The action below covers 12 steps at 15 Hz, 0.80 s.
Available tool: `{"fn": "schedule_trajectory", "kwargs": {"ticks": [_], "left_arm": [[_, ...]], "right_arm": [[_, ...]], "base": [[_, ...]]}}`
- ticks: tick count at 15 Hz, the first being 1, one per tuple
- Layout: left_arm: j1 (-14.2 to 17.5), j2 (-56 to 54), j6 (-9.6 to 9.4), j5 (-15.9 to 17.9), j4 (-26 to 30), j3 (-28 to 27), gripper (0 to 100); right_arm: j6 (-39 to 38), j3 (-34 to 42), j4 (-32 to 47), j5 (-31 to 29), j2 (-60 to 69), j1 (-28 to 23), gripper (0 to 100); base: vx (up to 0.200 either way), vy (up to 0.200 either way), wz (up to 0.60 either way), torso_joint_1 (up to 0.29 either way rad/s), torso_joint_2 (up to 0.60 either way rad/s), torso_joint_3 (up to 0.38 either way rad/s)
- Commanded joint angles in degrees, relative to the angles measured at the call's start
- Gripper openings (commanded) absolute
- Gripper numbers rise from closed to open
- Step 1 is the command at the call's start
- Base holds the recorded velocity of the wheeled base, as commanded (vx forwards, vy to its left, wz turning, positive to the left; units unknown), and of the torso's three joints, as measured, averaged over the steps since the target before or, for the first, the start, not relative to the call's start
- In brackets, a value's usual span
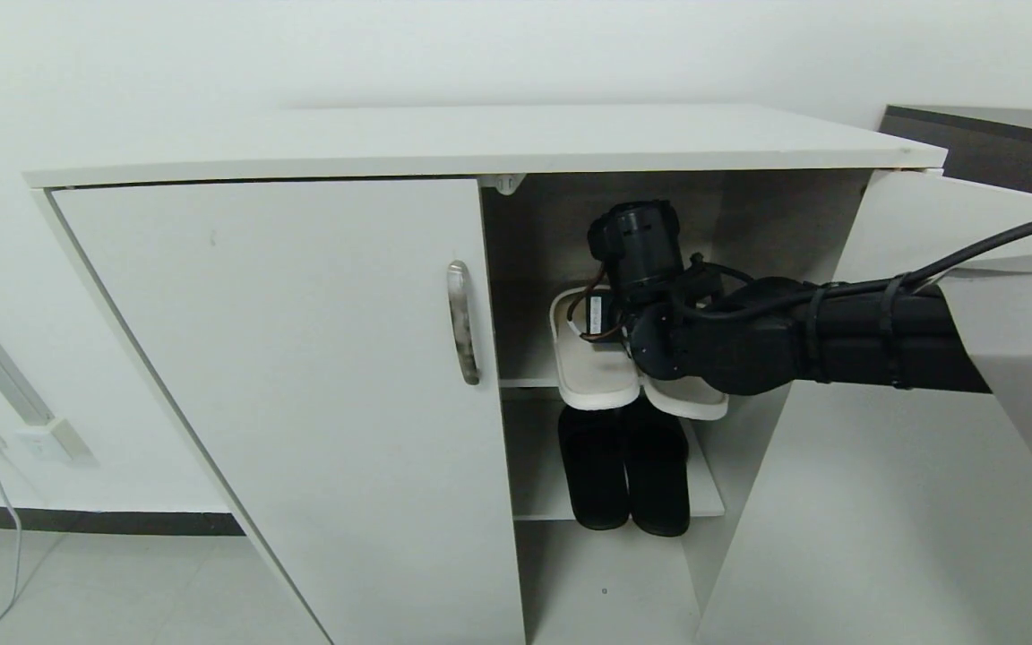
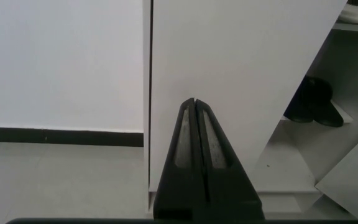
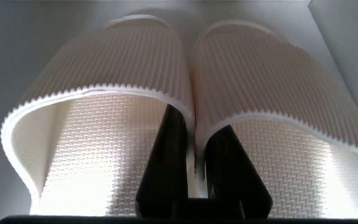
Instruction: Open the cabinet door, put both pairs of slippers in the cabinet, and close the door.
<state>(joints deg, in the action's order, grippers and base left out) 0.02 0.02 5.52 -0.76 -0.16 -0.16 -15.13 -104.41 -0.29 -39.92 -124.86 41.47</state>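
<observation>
Slippers [image 1: 597, 372], white, pinched by right pincer [image 3: 196, 127] at upper shelf [image 1: 525, 381].

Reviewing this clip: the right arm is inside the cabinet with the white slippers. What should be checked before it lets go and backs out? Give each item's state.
1. Black slippers on the lower shelf: ok.
2. White slippers fully on the upper shelf: not ok, heels overhang its front edge.
3. Right hand released: not ok, it pinches the slippers' inner edges.
4. Right door open enough for backing out: ok.
5. Left hand out of the way: ok, shut, facing the closed left door.
</observation>
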Motion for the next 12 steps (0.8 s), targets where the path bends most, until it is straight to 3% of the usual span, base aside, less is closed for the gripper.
{"fn": "schedule_trajectory", "kwargs": {"ticks": [1,6,12], "left_arm": [[0.1,0.1,0.01,0.0,0.0,0.0,0],[0.1,0.1,0.01,0.0,0.0,0.0,0],[0.1,0.1,0.01,0.0,0.0,0.0,0]], "right_arm": [[0.0,0.3,0.1,0.0,0.2,0.0,100],[-0.4,8.1,-0.1,-0.2,6.7,2.7,100],[-3.7,27.3,-1.8,0.3,21.8,11.3,100]], "base": [[0.0,0.0,0.0,0.0,0.0,0.0],[0.0,0.0,0.0,0.0,0.0,0.0],[0.0,0.0,0.0,0.0,0.0,0.0]]}}
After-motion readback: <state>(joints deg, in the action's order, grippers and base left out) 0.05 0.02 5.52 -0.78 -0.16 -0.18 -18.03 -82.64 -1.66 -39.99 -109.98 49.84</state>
